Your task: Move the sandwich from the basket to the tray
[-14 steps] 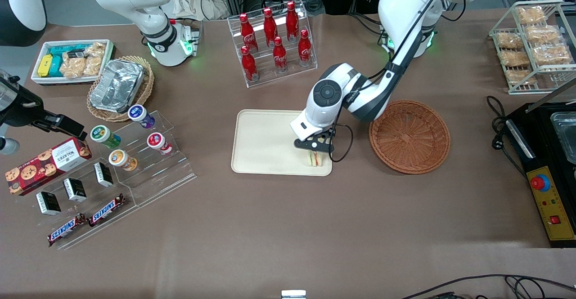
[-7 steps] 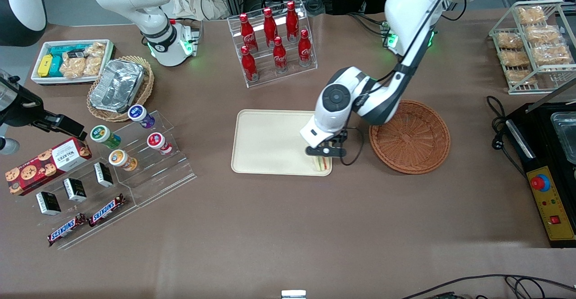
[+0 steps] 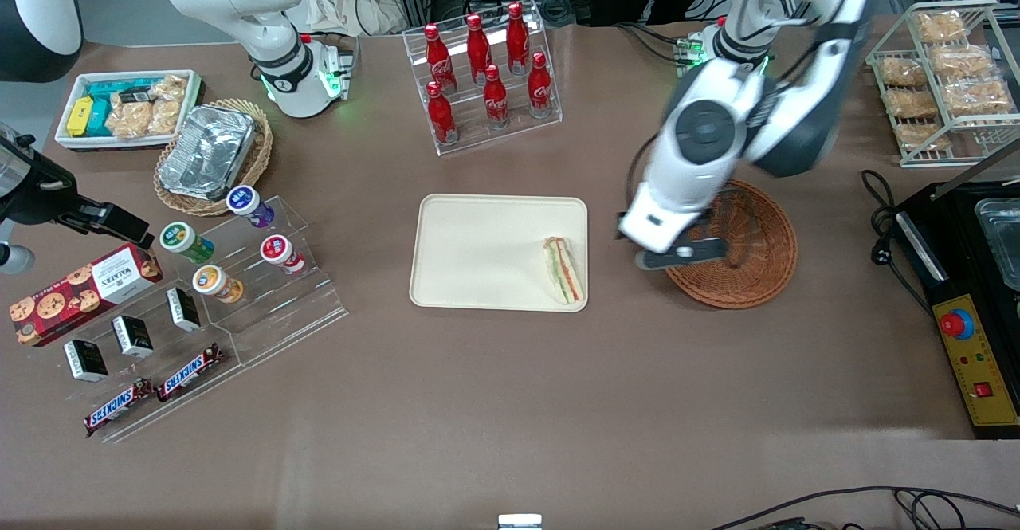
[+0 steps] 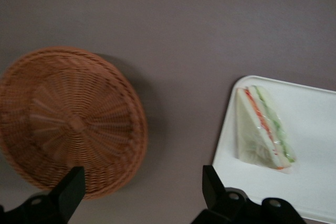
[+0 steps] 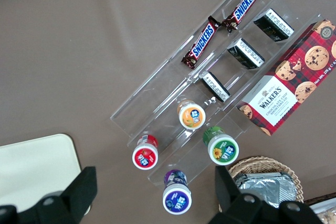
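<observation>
Empty pincer [image 3: 676, 257] now off sandwich [image 3: 563, 270]

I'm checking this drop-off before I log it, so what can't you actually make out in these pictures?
- Basket: in the front view, the gripper and arm above it cover part of its inside.
- Gripper: the wrist view's edge cuts off everything but its open fingers.
- Sandwich on the tray: its underside is hidden in every view.

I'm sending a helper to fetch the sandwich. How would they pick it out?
Find the cream tray mid-table. The sandwich lies in its corner nearest the reddish-brown basket, over whose edge the open tool hovers. It is the only thing on the tray: a white wedge with red and green layers.
</observation>
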### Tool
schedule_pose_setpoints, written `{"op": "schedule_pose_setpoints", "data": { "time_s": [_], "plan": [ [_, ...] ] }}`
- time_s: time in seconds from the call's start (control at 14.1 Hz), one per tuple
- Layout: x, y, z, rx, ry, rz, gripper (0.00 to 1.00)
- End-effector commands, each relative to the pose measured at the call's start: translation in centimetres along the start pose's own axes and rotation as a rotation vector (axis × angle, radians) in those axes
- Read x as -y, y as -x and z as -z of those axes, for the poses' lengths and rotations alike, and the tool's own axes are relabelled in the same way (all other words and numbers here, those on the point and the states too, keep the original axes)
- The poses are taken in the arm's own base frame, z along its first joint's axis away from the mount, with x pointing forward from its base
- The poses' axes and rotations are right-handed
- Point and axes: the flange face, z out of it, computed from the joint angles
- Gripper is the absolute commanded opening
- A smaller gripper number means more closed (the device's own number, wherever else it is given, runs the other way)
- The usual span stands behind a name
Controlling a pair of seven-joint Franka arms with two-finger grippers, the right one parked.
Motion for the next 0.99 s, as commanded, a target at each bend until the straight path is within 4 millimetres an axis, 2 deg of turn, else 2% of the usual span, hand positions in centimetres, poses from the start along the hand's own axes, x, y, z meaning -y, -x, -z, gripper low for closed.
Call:
{"op": "schedule_pose_setpoints", "data": {
  "time_s": [0.0, 0.14, 0.43, 0.71, 0.92],
  "plan": [
    [6.7, -0.9, 2.4, 0.038, -0.032, 0.051, 0.99],
    [10.2, -0.3, 5.4, 0.040, -0.037, 0.058, 0.99],
    [17.6, 0.7, 9.8, 0.054, -0.055, -0.093, 1.00],
    [20.5, 4.0, 14.6, 0.043, -0.049, -0.094, 1.00],
    [21.9, 5.2, 19.9, 0.063, -0.016, -0.153, 1.00]
  ]
}}
